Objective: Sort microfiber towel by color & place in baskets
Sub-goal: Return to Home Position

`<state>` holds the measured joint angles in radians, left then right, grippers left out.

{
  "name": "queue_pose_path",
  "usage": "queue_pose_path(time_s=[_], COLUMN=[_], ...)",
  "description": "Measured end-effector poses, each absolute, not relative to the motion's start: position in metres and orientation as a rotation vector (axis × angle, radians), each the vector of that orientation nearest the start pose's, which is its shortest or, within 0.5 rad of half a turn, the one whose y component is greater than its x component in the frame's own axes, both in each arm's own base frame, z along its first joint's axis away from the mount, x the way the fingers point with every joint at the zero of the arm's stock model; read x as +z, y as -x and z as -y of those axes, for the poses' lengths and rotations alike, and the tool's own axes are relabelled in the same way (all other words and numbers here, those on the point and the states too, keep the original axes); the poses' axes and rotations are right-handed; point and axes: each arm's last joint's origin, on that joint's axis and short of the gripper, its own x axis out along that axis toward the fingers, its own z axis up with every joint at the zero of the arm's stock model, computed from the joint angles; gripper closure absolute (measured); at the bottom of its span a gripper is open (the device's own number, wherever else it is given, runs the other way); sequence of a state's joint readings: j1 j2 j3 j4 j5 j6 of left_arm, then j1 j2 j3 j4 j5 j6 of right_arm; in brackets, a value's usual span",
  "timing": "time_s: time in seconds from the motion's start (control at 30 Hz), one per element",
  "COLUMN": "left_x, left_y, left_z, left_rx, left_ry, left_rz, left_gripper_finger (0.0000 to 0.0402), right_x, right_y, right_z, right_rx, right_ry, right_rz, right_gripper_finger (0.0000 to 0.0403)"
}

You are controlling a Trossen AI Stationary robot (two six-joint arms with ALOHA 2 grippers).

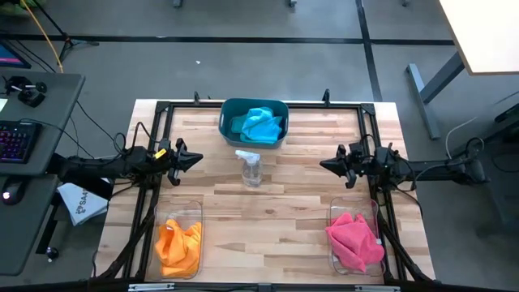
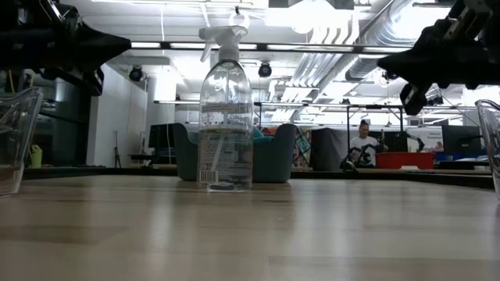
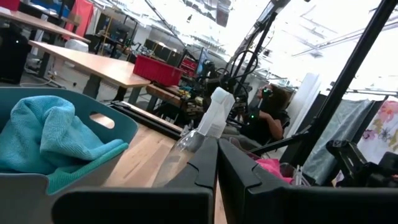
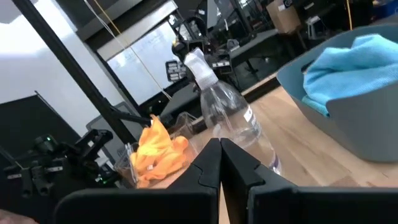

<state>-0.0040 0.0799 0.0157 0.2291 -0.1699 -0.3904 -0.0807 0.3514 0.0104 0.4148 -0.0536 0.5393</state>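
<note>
Soft blue microfiber towel (image 1: 261, 123) sits bunched in opaque dark teal tub (image 1: 225, 108), top centre of high view. Orange microfiber towel (image 1: 178, 243) is in left clear plastic bin (image 1: 159, 212), lower left; pink microfiber towel (image 1: 355, 239) in right clear plastic bin (image 1: 334, 212), lower right. All prob. light, limp, grippy, not fragile; best pinched at a raised fold. Left gripper (image 1: 197, 160) mid-left, right gripper (image 1: 323, 165) mid-right: fingers pressed together, holding and touching nothing, either side of clear spray bottle (image 1: 250, 168).

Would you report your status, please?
Left hand, right hand: shut, empty. Blue towel in teal basket; orange towel, pink towel in clear baskets. Spray bottle mid-table.
</note>
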Motion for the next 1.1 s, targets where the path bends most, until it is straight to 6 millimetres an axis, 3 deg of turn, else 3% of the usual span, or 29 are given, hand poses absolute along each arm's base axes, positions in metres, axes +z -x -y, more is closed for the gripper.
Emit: queue_pose_path(time_s=[0.67,1.1], left_x=[0.185,0.187], left_y=[-0.1,-0.097], left_z=[-0.004,-0.004], left_rx=[0.131,0.124], left_ry=[0.403,0.406], left_rz=[0.195,0.23], left_gripper_finger=[0.0401,0.0401], right_x=[0.166,0.175], right_y=[-0.119,-0.109], right_z=[0.009,0.007], right_rx=[-0.057,-0.023], right_ry=[-0.604,-0.598], right_rz=[-0.013,0.079], right_gripper_finger=[0.0403,0.0403])
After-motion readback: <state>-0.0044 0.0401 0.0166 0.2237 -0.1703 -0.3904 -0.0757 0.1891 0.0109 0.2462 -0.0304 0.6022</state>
